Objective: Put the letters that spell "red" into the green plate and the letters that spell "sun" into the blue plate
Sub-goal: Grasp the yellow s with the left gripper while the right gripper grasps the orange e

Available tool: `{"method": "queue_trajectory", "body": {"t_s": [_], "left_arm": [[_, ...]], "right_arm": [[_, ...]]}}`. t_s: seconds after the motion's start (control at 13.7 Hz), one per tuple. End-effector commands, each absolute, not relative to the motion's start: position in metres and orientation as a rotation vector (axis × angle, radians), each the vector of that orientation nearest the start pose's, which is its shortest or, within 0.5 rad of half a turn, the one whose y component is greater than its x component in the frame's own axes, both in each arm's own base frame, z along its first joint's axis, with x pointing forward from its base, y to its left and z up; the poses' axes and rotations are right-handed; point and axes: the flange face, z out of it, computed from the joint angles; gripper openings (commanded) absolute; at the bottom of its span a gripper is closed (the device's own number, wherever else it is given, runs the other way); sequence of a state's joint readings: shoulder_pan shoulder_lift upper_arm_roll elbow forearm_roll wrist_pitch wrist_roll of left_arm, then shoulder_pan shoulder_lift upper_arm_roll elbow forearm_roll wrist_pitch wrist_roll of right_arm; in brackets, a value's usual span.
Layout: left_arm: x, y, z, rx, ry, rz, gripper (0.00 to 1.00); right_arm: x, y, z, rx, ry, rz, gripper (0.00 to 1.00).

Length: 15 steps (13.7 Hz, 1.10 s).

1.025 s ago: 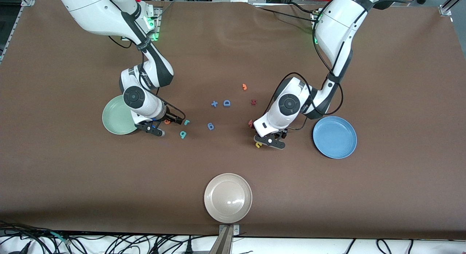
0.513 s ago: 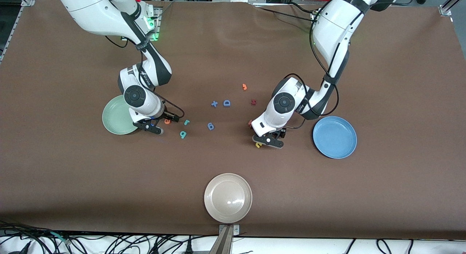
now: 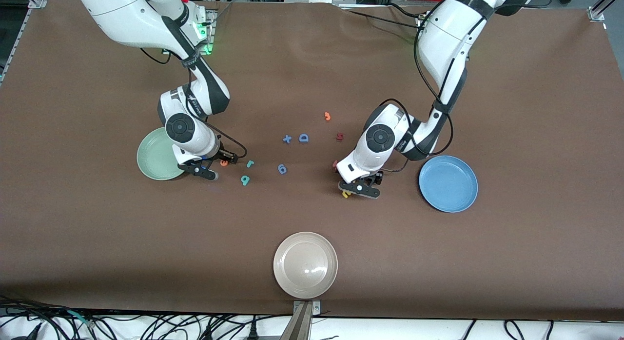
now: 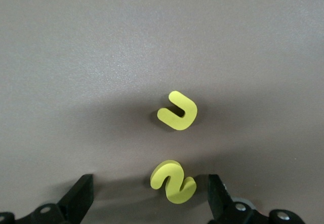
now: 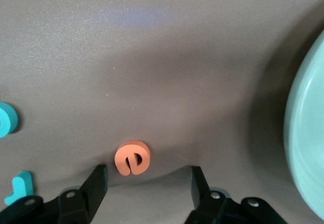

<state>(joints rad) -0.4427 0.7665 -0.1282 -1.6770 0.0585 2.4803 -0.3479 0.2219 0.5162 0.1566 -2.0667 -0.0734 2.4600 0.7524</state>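
On the surface nearest the front camera lies the beige-white plate (image 3: 305, 265), not part of the task. Farther up, the left gripper (image 3: 359, 190) is low beside the blue plate (image 3: 448, 183), its jaws wide with the yellow "s" (image 4: 173, 182) between them and the yellow "u" (image 4: 177, 111) just beside; the olive "n" I cannot find. At about the same depth, the right gripper (image 3: 207, 170) is low beside the green plate (image 3: 157, 157), its fingers (image 5: 96, 182) spread but not touching the orange "e" (image 5: 132, 157); the teal "r" (image 3: 250, 163) waits near, the blue "d" (image 3: 245, 180) farther off. Both plates hold nothing, so I judge this the first pick on each side. Next each gripper needs to close gently on its thin letter, then lift.
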Motion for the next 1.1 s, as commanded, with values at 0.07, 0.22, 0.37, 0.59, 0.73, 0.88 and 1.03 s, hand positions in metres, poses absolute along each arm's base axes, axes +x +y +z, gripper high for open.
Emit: {"method": "queue_trajectory", "body": {"t_s": [0.07, 0.22, 0.37, 0.59, 0.73, 0.88, 1.03], "left_arm": [[0.576, -0.368, 0.156, -3.166, 0.370, -0.048, 0.94], [0.575, -0.367, 0.151, -3.163, 0.375, -0.037, 0.73], [0.575, -0.367, 0.150, -3.162, 0.382, -0.037, 0.48], [0.576, -0.366, 0.151, -3.159, 0.388, -0.036, 0.26], [0.579, -0.363, 0.158, -3.159, 0.381, -0.039, 0.23], [0.581, -0.362, 0.163, -3.161, 0.374, -0.047, 0.23], [0.585, -0.360, 0.179, -3.158, 0.365, -0.050, 0.24]], "right_arm": [[0.530, 0.213, 0.175, -3.131, 0.513, 0.152, 0.74], [0.530, 0.213, 0.175, -3.131, 0.513, 0.152, 0.58], [0.530, 0.213, 0.175, -3.131, 0.513, 0.154, 0.59], [0.533, 0.214, 0.177, -3.117, 0.507, 0.113, 0.60], [0.534, 0.215, 0.176, -3.112, 0.504, 0.101, 0.60], [0.536, 0.215, 0.176, -3.105, 0.501, 0.086, 0.60], [0.536, 0.215, 0.170, -3.098, 0.503, 0.075, 0.60]]}}
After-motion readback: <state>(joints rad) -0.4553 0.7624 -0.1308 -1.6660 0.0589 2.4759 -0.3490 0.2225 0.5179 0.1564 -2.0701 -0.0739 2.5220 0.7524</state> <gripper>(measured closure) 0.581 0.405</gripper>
